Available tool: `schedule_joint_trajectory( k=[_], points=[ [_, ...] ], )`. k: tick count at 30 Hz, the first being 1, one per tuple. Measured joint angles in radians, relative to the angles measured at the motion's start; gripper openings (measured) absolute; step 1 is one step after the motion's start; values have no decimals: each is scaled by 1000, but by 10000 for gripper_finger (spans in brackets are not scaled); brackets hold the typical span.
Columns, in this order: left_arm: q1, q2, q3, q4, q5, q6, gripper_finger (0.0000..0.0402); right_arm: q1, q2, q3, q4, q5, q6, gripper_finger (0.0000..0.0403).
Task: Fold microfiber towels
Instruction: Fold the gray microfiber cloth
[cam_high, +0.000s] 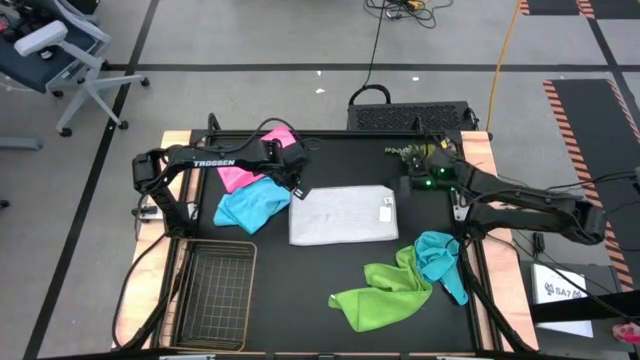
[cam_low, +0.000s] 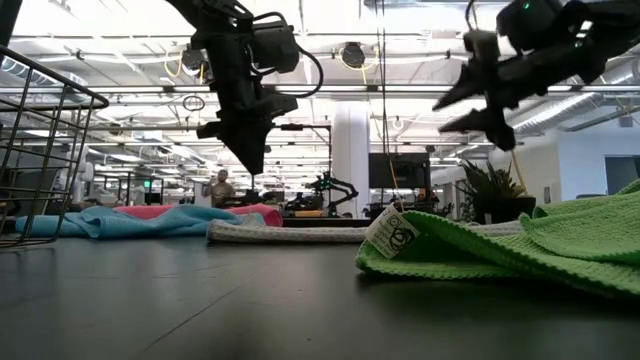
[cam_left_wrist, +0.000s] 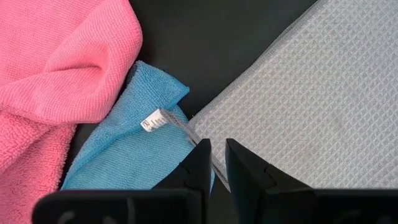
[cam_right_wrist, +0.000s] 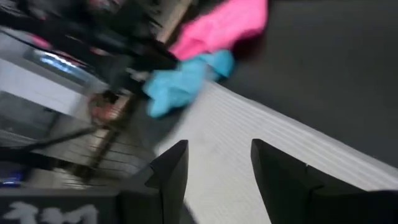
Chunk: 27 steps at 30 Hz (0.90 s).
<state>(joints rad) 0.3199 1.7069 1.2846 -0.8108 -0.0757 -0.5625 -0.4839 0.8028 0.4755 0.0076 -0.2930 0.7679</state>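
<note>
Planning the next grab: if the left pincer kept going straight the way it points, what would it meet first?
Probably the grey-white towel's near edge, right beside the light blue towel. The left pincer is nearly shut, empty.

Left pincer (cam_low: 250, 160) pointing straight down (fingers nearly together), right pincer (cam_low: 478, 100) raised, fingers spread, empty

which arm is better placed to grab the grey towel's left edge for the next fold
Left, probably. The left gripper hangs right over the edge of the grey towel nearest the light blue towel, fingers nearly closed. The right gripper, open, sits off the opposite side.
</note>
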Motion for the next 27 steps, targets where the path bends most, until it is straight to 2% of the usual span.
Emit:
schedule_joint_trajectory(
  k=[4, 8, 12, 17, 22, 27],
  points=[
    [0, 0, 0, 0, 0, 0, 49, 37, 6, 99, -68, 3, -31, 166],
    [0, 0, 0, 0, 0, 0, 49, 84, 74, 295, -327, 74, -147, 161],
    [0, 0, 0, 0, 2, 0, 49, 145, 213, 516, -628, 167, -249, 143],
    [0, 0, 0, 0, 33, 0, 49, 211, 418, 705, -779, 157, -335, 137],
    [0, 0, 0, 0, 34, 12, 49, 227, 560, 754, -913, 136, -375, 147],
    [0, 0, 0, 0, 34, 39, 49, 222, 592, 687, -957, 139, -280, 153]
  ],
)
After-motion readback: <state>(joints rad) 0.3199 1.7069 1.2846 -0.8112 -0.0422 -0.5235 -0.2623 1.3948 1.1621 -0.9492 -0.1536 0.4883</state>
